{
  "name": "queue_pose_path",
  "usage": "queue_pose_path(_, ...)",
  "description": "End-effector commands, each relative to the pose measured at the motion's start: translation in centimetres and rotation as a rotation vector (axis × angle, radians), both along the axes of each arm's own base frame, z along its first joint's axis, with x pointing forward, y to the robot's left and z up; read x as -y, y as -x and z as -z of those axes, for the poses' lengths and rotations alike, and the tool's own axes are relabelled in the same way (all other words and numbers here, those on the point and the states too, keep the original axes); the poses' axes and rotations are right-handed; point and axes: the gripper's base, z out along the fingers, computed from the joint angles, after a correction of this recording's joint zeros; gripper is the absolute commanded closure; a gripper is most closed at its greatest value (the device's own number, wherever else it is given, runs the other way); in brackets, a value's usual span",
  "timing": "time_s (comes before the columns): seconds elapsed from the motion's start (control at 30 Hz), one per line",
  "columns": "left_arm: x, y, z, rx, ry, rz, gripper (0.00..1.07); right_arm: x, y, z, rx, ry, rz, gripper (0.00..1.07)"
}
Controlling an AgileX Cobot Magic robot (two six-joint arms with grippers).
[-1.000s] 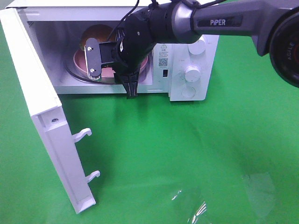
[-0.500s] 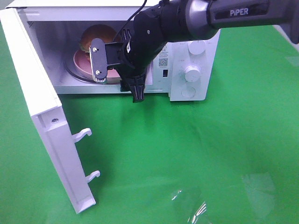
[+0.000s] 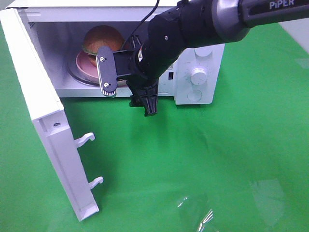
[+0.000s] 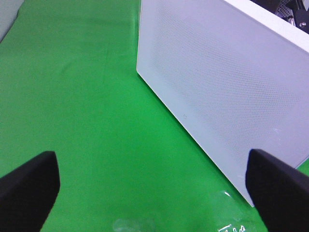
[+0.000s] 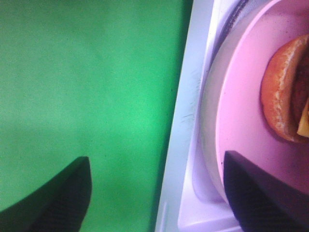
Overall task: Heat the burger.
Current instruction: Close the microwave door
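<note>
Exterior high view: the right gripper [image 3: 147, 100] hangs just outside the mouth of the white microwave [image 3: 212, 92], its black fingers pointing down at the green cloth [image 3: 203, 159] in front of the sill. The burger [image 3: 102, 37] sits past the gripper, deeper in the cavity and behind the wrist, on a pink plate [image 3: 83, 65]. The plate's near rim is partly hidden by the gripper. The microwave door [image 3: 43, 111] stands swung wide to the gripper's outer side, well apart from it, its two latch hooks [image 3: 86, 139] sticking out over the cloth. The control knobs [image 3: 198, 75] lie on the gripper's other side, partly behind the arm.

From the right wrist camera, both fingertips [image 5: 53, 193] stand far apart with nothing between them except the white sill and cloth below. This tool is spread wide and has hold of nothing. Ahead of one finger lies the plate's rim on a grey turntable, and the bun's golden edge with a yellow cheese corner shows farther in, clear of both fingers.

From the left wrist camera, the left gripper [image 4: 154, 188] is also spread wide, its dark fingers [image 4: 29, 188] far apart and empty above bare cloth. Ahead of it stands a white panel [image 4: 217, 82] with fine dotted mesh, not touching either finger.
</note>
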Motion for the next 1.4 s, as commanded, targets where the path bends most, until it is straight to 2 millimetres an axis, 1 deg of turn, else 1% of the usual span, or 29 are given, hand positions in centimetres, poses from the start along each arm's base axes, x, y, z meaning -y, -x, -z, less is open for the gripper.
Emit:
queue_pose_path(0.03,0.0,0.2,0.0,0.021,0.004,0.003,0.10,0.3,0.6,-0.8,-0.004,-0.022,0.022,0.31)
queue_pose_path(0.07,0.0,0.2,0.0,0.021,0.004,0.003,0.10,0.7,1.0,-0.9,-0.014,-0.024,0.032,0.31)
queue_pose_path(0.17,0.0,0.2,0.0,0.021,0.004,0.003,0.10,0.9,1.3,-0.9,-0.021,-0.024,0.039,0.31)
queue_pose_path(0.23,0.0,0.2,0.0,0.021,0.004,0.003,0.10,1.8,2.4,-1.0,-0.042,-0.020,0.058,0.31)
queue_pose_path(0.33,0.0,0.2,0.0,0.021,0.004,0.003,0.10,2.1,2.7,-1.0,-0.047,-0.019,0.062,0.31)
queue_pose_path(0.37,0.0,0.2,0.0,0.021,0.004,0.003,0.10,2.7,3.4,-1.1,-0.057,-0.031,0.081,0.31)
queue_pose_path(0.4,0.0,0.2,0.0,0.021,0.004,0.003,0.10,2.7,3.4,-1.1,-0.057,-0.031,0.081,0.31)
queue_pose_path(0.47,0.0,0.2,0.0,0.021,0.004,0.003,0.10,3.7,4.6,-1.4,-0.076,-0.049,0.116,0.31)
queue_pose_path(0.5,0.0,0.2,0.0,0.021,0.004,0.003,0.10,3.7,4.6,-1.4,-0.076,-0.049,0.116,0.31)
queue_pose_path(0.53,0.0,0.2,0.0,0.021,0.004,0.003,0.10,4.3,5.3,-1.6,-0.082,-0.060,0.132,0.31)
queue_pose_path(0.6,0.0,0.2,0.0,0.021,0.004,0.003,0.10,4.6,5.7,-1.6,-0.088,-0.062,0.140,0.31)
queue_pose_path(0.63,0.0,0.2,0.0,0.021,0.004,0.003,0.10,5.2,6.4,-1.9,-0.094,-0.076,0.160,0.31)
queue_pose_path(0.67,0.0,0.2,0.0,0.021,0.004,0.003,0.10,5.2,6.4,-1.9,-0.094,-0.076,0.160,0.31)
queue_pose_path(0.7,0.0,0.2,0.0,0.021,0.004,0.003,0.10,5.7,7.0,-2.1,-0.100,-0.083,0.173,0.31)
queue_pose_path(0.83,0.0,0.2,0.0,0.021,0.004,0.003,0.10,6.4,7.9,-2.4,-0.112,-0.097,0.200,0.31)
queue_pose_path(0.87,0.0,0.2,0.0,0.021,0.004,0.003,0.10,6.9,8.5,-2.5,-0.125,-0.107,0.226,0.31)
queue_pose_path(0.97,0.0,0.2,0.0,0.021,0.004,0.003,0.10,7.4,9.0,-2.7,-0.134,-0.123,0.251,0.31)
queue_pose_path(1.0,0.0,0.2,0.0,0.021,0.004,0.003,0.10,7.9,9.6,-2.9,-0.149,-0.140,0.288,0.31)
queue_pose_path(1.03,0.0,0.2,0.0,0.021,0.004,0.003,0.10,7.9,9.6,-2.9,-0.149,-0.140,0.288,0.31)
queue_pose_path(1.07,0.0,0.2,0.0,0.021,0.004,0.003,0.10,8.3,10.1,-3.3,-0.162,-0.172,0.334,0.31)
queue_pose_path(1.1,0.0,0.2,0.0,0.021,0.004,0.003,0.10,8.3,10.1,-3.3,-0.162,-0.172,0.334,0.31)
queue_pose_path(1.17,0.0,0.2,0.0,0.021,0.004,0.003,0.10,9.1,11.1,-3.8,-0.189,-0.230,0.420,0.31)
queue_pose_path(1.2,0.0,0.2,0.0,0.021,0.004,0.003,0.10,9.1,11.1,-3.8,-0.189,-0.230,0.420,0.31)
queue_pose_path(1.23,0.0,0.2,0.0,0.021,0.004,0.003,0.10,9.6,11.6,-4.2,-0.209,-0.266,0.479,0.31)
queue_pose_path(1.27,0.0,0.2,0.0,0.021,0.004,0.003,0.10,9.6,11.6,-4.2,-0.209,-0.266,0.479,0.31)
queue_pose_path(1.3,0.0,0.2,0.0,0.021,0.004,0.003,0.10,10.1,12.1,-4.5,-0.239,-0.298,0.549,0.31)
queue_pose_path(1.33,0.0,0.2,0.0,0.021,0.004,0.003,0.10,10.1,12.1,-4.5,-0.239,-0.298,0.549,0.31)
queue_pose_path(1.37,0.0,0.2,0.0,0.021,0.004,0.003,0.10,10.4,12.4,-4.6,-0.254,-0.313,0.587,0.31)
queue_pose_path(1.4,0.0,0.2,0.0,0.021,0.004,0.003,0.10,10.8,13.0,-4.9,-0.285,-0.344,0.664,0.31)
